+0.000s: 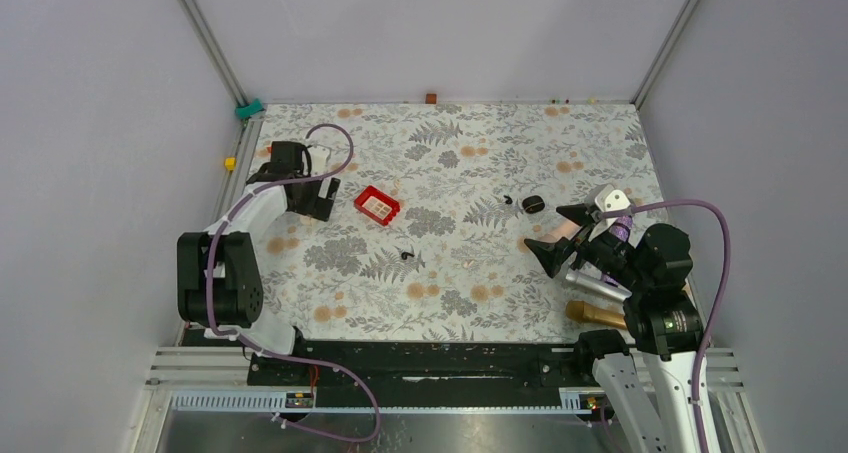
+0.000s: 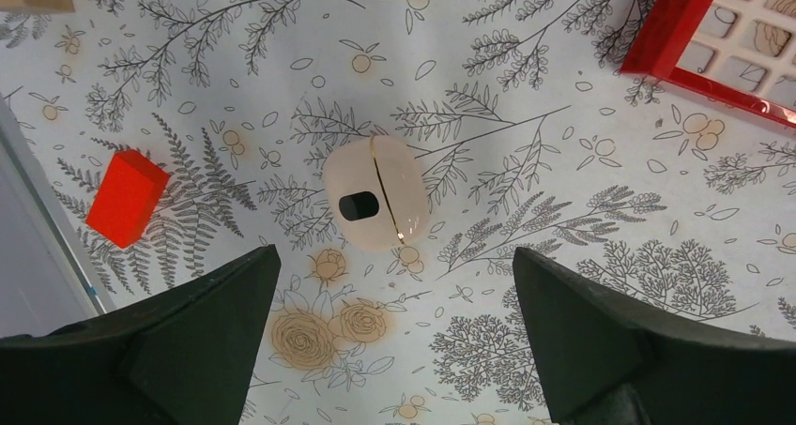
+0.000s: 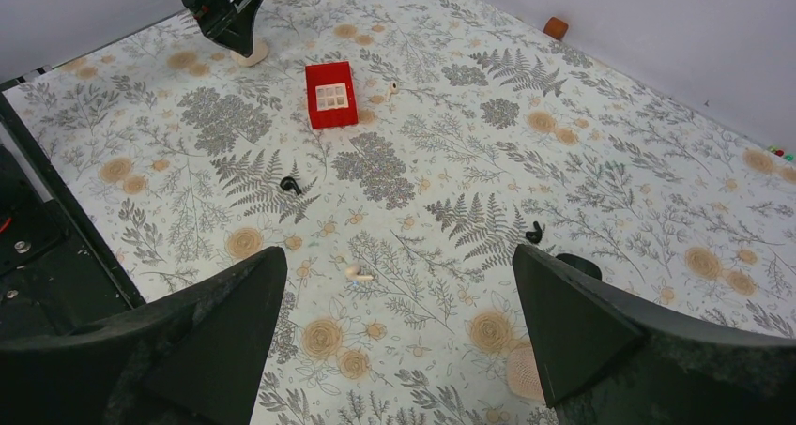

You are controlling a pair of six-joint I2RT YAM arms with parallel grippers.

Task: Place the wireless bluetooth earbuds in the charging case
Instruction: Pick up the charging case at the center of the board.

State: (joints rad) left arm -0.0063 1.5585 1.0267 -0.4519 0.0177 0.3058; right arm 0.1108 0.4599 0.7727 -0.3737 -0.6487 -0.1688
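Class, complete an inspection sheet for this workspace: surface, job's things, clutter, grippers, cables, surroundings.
Surface: floral cloth, flat.
Job's things: black case with one earbud beside it, not touching; second earbud mid-table, far from both; cream case.
Clutter: red box, red block, microphones partly under the right arm.
Grippers: left gripper open above the cream case; right gripper open; both empty.
Cables: purple cable looping along each arm.
Surroundings: grey walls; small blocks at the cloth's edge.
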